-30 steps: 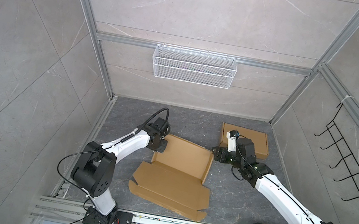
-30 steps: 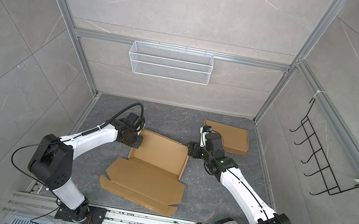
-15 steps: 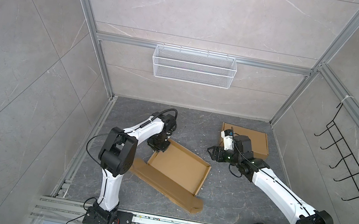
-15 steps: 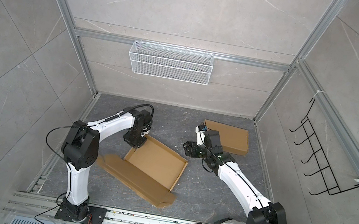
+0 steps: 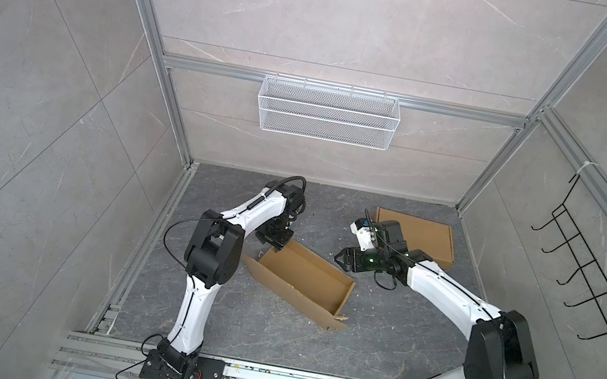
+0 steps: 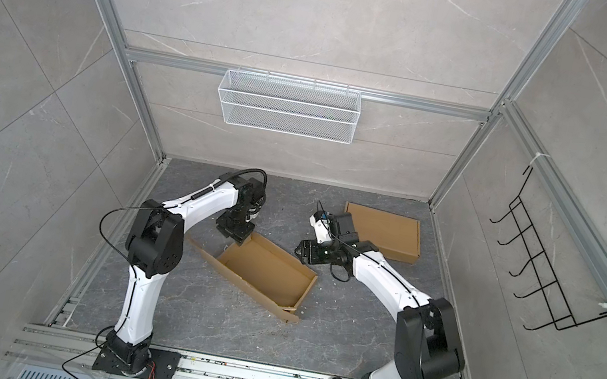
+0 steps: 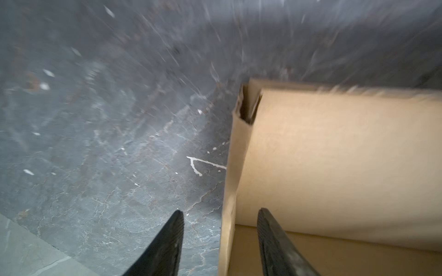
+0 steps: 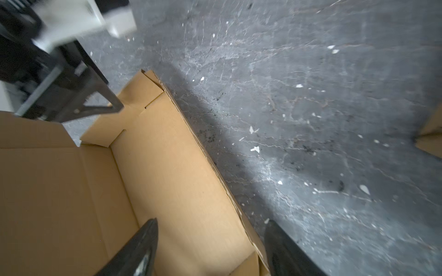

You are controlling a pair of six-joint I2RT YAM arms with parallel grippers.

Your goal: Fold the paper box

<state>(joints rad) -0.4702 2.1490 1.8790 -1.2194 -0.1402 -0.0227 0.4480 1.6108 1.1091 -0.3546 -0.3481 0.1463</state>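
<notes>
On the left, the left gripper (image 5: 276, 243) points down at the left end of the open brown cardboard box (image 5: 303, 279). Its two black fingers (image 7: 167, 246) are apart. In the left wrist view one finger is outside the short end wall and one is inside, with the wall in the gap between them and not squeezed. The box sits in the middle of the dark grey stone counter (image 5: 267, 336), turned at a slant. Its top is open and its walls stand up, so you can see the bare bottom. High on the back wall, above the box, hangs a white wire basket (image 5: 327, 119). Next comes the right gripper (image 5: 339, 257), near the far right corner of the box. Its fingers (image 8: 141, 251) are wide apart too. In the right wrist view one is over the inside of the box and one is over the counter, with the long wall in between. I cannot tell if they touch it. Behind that arm, at the back right of the counter, lies a flat, closed brown cardboard box (image 5: 418, 236). It is well apart from the open one. Far right, on the side wall, is a black wire hook rack (image 5: 588, 287).
</notes>
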